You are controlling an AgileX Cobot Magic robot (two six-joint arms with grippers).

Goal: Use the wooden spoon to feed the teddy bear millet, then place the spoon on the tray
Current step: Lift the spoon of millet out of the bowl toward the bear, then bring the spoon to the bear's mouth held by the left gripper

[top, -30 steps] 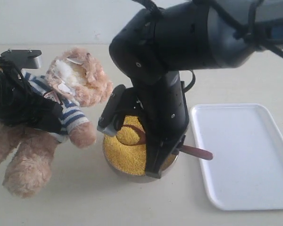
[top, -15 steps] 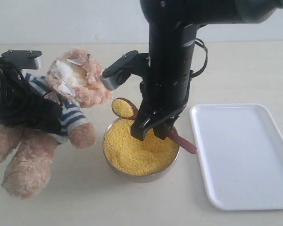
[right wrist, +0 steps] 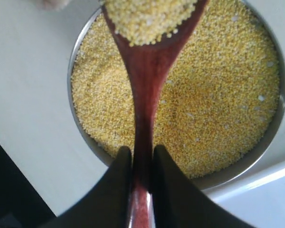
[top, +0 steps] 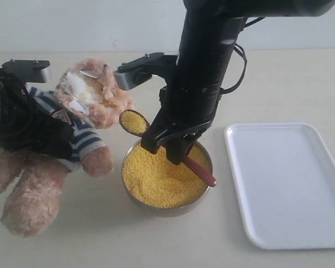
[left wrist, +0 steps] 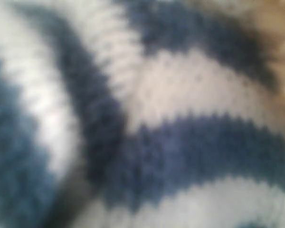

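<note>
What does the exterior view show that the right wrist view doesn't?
Only the exterior view shows the teddy bear with its face and striped shirt, and most of the tray. Only the right wrist view shows close up the right gripper with its fingers pinching the wooden spoon by the handle. Both show the spoon heaped with millet over the metal bowl.

Light-brown teddy bear (top: 95, 97) in navy-and-white stripes, yellow millet (top: 156, 176), reddish-brown wooden spoon (right wrist: 142, 95), white tray (top: 290, 184).
</note>
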